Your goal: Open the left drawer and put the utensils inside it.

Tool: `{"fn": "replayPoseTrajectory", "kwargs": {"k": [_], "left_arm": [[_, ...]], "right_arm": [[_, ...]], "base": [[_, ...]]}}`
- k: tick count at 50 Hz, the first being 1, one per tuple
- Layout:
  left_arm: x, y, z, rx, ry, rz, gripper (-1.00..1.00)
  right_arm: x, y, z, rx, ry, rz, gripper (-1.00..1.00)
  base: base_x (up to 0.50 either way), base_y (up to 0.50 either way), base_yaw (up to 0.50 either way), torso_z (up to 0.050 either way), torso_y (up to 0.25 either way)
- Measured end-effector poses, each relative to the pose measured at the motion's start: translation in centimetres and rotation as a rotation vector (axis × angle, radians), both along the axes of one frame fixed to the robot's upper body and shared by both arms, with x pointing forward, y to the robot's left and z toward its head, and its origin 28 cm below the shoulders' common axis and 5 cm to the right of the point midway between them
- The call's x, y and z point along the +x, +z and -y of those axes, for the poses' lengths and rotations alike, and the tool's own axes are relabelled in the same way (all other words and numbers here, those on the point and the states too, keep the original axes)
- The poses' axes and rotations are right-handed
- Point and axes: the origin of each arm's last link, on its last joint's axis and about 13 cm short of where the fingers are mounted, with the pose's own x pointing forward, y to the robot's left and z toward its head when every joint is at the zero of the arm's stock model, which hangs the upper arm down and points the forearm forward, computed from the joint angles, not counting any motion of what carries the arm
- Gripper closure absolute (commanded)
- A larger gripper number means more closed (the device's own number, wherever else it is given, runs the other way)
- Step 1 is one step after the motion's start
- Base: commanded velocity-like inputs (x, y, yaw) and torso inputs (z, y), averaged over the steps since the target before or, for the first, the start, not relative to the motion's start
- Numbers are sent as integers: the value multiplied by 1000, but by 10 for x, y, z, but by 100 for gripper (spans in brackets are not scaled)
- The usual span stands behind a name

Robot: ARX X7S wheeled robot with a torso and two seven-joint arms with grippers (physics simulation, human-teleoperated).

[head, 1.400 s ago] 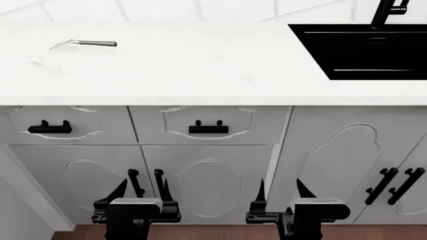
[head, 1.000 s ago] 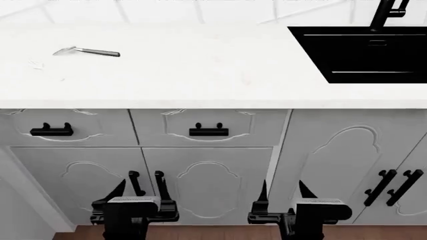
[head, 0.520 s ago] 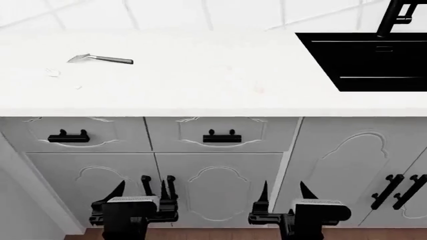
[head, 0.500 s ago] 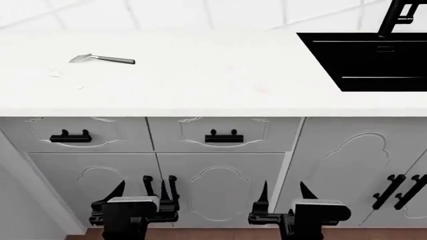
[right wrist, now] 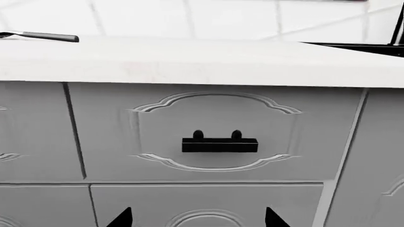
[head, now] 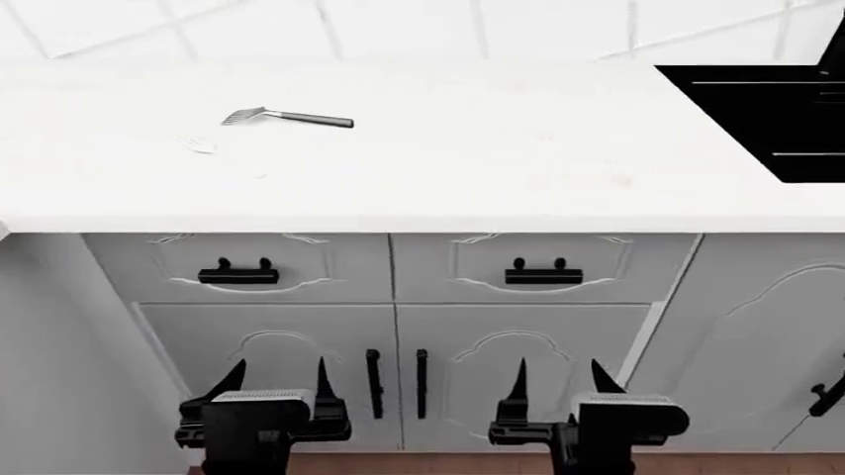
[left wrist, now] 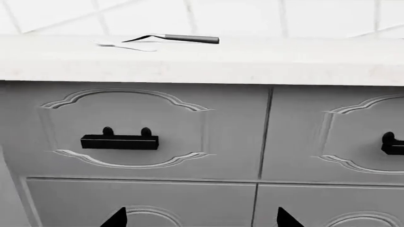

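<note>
Here, nearest you, both grippers hang low before the cabinet doors: the left gripper [head: 277, 381] and right gripper [head: 555, 381] each show spread fingers, holding nothing, well short of any handle. Above them, the left drawer [head: 237, 267] sits fully closed, its short black handle [head: 237, 274] centred within the curved moulding; the left wrist view puts that handle [left wrist: 119, 141] ahead and to the left of your left arm. The right drawer [head: 544, 267] faces your right arm, and is not the one you want.

Further back, on the white counter [head: 528, 178], the spatula [head: 288, 118] lies flat, metal blade to the left and dark grip to the right. Just nearer and left of it, apart from it, lies the fork [head: 201, 145], pale and barely visible against the stone.

Judging by the look of them, the drawer should slide stiffly but straight; take the bar handle across its middle, fingers above and below, and pull level. The spatula looks light and rigid, best pinched around the dark grip, where the fingers have something to bite. The fork looks lighter and thinner, lying low on a smooth top, so it may skid away; close on its mid-shaft from directly above. Nothing has been opened or lifted yet
</note>
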Motion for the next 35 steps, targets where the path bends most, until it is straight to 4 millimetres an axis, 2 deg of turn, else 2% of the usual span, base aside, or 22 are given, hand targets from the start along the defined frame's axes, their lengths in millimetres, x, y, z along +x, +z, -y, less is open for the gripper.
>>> {"fn": "replayPoseTrajectory", "kwargs": {"k": [4,9,35], "left_arm": [[0,0,0,2,0,-1,-100],[0,0,-1,0,0,0,-100],[-1,-1,-3,-5,4,1,-100]], "right_arm": [[0,1,0,-1,2,1,-100],[1,3,-1,17,24,0,-100],[1,10,-2,-22,34,20,-100]], "base": [[12,375,0,50,0],[0,0,0,0,0],[0,0,500,0,0]]}}
